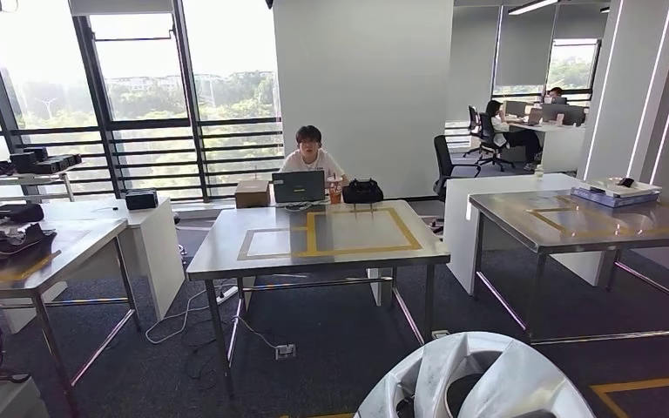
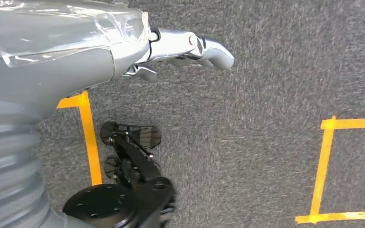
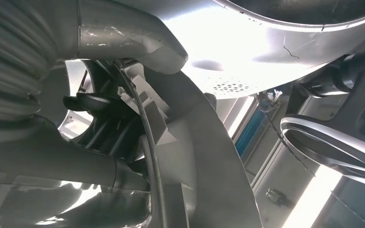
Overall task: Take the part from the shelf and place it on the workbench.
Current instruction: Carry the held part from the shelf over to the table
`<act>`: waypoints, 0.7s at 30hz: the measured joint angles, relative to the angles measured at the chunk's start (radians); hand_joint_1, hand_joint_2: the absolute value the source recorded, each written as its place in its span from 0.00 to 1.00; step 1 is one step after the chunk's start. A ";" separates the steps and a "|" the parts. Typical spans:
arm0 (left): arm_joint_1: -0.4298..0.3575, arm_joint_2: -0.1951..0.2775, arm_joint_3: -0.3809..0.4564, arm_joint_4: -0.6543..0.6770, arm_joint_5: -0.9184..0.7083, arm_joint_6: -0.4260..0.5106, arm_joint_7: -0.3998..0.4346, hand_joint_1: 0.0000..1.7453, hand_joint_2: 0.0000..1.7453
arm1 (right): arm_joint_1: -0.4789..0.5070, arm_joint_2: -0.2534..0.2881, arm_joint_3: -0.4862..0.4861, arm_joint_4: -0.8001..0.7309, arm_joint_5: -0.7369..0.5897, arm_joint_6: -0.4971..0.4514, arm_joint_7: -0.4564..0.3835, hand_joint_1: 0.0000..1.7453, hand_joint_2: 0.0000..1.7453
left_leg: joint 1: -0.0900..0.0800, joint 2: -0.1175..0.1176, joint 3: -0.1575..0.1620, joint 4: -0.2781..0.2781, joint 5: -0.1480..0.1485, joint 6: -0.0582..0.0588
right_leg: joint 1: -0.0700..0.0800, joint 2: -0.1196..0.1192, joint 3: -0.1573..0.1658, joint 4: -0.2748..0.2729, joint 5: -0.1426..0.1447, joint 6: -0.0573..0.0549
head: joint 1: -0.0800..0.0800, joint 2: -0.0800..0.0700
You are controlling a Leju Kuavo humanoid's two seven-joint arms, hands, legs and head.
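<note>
A silver, curved moulded part point(image 1: 475, 379) sits low in the head view, close to my body. In the right wrist view my right hand point(image 3: 95, 42) grips the part point(image 3: 204, 156) by its edge, with the thumb on one side and the fingers on the other. The workbench point(image 1: 226, 259), a steel table with a yellow taped rectangle on its top, stands a few steps ahead in the middle of the room. My left hand point(image 2: 180, 47) hangs over the grey carpet, holds nothing, and its fingers are stretched out.
A person point(image 1: 309, 155) sits behind a laptop point(image 1: 298, 185) at the workbench's far edge. A steel table with dark parts point(image 1: 4, 242) stands on the left, and another steel table point(image 1: 592, 228) on the right. Cables and a socket point(image 1: 285, 351) lie under the workbench.
</note>
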 joint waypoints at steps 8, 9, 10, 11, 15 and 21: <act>-0.001 0.001 0.000 0.002 -0.031 0.001 -0.027 0.00 1.00 | -0.003 0.000 0.002 0.000 0.008 -0.009 -0.003 1.00 1.00 | -0.008 0.006 0.062 -0.190 0.121 0.029 | 0.007 0.003 0.032 -0.008 -0.025 0.015 | 0.001 0.000; -0.001 0.001 0.000 0.001 -0.034 0.001 -0.029 0.00 1.00 | -0.003 0.000 0.002 0.000 0.009 -0.010 -0.004 1.00 1.00 | -0.012 0.007 0.066 -0.200 0.115 0.035 | 0.006 0.003 0.035 -0.006 -0.021 0.025 | 0.000 0.000; 0.000 0.001 0.000 0.001 -0.035 0.001 -0.030 0.00 1.00 | -0.004 0.000 0.002 0.000 0.010 -0.010 -0.004 1.00 1.00 | -0.014 0.006 0.073 -0.209 0.115 0.041 | 0.005 0.002 0.039 -0.004 -0.016 0.034 | 0.000 0.000; 0.000 0.001 0.000 0.001 -0.035 0.001 -0.031 0.00 1.00 | -0.004 -0.001 0.003 0.000 0.010 -0.010 -0.004 1.00 1.00 | -0.013 0.004 0.086 -0.219 0.116 0.048 | 0.005 0.001 0.041 0.002 -0.015 0.040 | 0.000 0.000; 0.001 -0.002 0.000 0.002 -0.036 0.001 -0.033 0.00 1.00 | -0.009 -0.002 0.004 -0.001 0.010 -0.012 -0.006 1.00 1.00 | -0.010 0.001 0.128 -0.235 0.113 0.065 | 0.006 0.000 -0.046 0.166 -0.086 0.034 | 0.003 0.000; 0.001 -0.002 0.000 0.008 -0.037 0.001 -0.033 0.00 1.00 | -0.005 -0.004 0.006 0.000 0.011 -0.012 -0.006 1.00 1.00 | -0.014 -0.007 0.170 -0.232 0.072 0.054 | 0.006 -0.002 -0.073 0.079 0.007 0.068 | 0.008 0.000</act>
